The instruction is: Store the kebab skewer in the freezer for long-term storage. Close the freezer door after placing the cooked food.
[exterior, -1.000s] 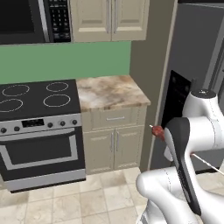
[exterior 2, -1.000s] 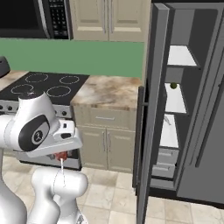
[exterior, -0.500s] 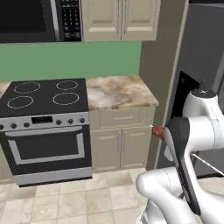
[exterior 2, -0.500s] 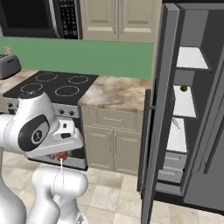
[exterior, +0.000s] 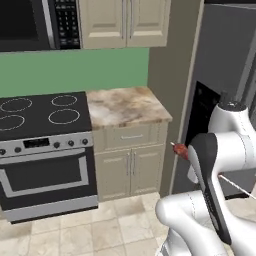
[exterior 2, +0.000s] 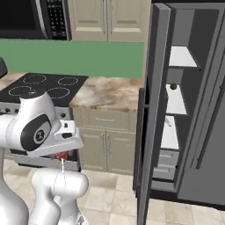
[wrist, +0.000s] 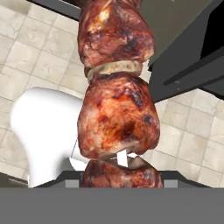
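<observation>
Reddish-brown meat crowds the hand view: the skewer (wrist: 116, 109) runs straight up from between the finger tips, its glistening chunks stacked with a pale band between two of them. The gripper (wrist: 118, 173) seems clamped on it low down, though the meat hides the tips themselves, so I cannot say for sure how the jaws stand. Behind the meat lie beige floor tiles and the dark lower edge of the door.

From the left base view, the meat end of the skewer (exterior: 179, 149) pokes out past the arm's dark forearm, pointing toward the cabinets, with the thin pale stick trailing out on the arm's other side. From the right base view, a bit of red meat (exterior 2: 63, 155) hangs under the white hand, the stick pointing down from it in front of the robot's body.

The door (exterior 2: 149, 110) stands swung wide open, edge-on, its long dark handle facing the stove side. Beyond it the freezer (exterior 2: 176, 101) shows white shelves, a small green round item (exterior 2: 173, 86) on one of them, and drawers lower down. The skewer is well apart from the freezer, held out on the near side of the open door.

To the left are a marbled counter (exterior: 125, 106) over beige cabinets, a black stove (exterior: 42, 112), and a microwave (exterior: 30, 22) above.
</observation>
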Tool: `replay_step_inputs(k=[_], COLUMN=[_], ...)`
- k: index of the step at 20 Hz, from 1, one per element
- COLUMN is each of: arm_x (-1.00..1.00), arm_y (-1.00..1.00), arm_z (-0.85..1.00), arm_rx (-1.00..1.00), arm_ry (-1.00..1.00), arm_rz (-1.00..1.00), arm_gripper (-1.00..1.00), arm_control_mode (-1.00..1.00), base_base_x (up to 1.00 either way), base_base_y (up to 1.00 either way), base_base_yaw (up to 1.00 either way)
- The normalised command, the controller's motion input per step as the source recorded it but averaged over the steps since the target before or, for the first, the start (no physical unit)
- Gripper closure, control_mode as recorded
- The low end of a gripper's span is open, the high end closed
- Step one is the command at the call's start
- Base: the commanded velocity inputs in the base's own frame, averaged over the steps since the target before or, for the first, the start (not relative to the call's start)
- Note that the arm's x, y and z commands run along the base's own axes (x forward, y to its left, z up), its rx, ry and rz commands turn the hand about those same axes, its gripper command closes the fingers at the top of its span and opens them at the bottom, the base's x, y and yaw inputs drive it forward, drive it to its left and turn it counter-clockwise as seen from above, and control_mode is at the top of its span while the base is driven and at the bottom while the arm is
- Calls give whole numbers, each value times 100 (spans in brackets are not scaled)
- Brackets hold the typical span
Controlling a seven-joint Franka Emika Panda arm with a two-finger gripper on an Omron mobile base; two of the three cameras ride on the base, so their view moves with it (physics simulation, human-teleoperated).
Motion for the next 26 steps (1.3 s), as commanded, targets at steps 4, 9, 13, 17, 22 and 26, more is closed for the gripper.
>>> replay_step_inputs(k=[4,9,13,17,22,26], arm_x=[0,0,0,0,0,0], arm_y=[0,0,0,0,0,0], arm_z=[0,0,0,0,0,0], arm_rx=[0,0,0,0,0,0], arm_ry=[0,0,0,0,0,0], arm_rz=[0,0,0,0,0,0], arm_gripper=[100,100,100,100,100,100], arm_control_mode=[100,100,100,100,100,100], base_base_x=[-78,-71,-49,0,0,27], base_base_y=[16,7,-12,-40,-59,-51], base_base_yaw=[-41,-46,-63,-79,-75,-64])
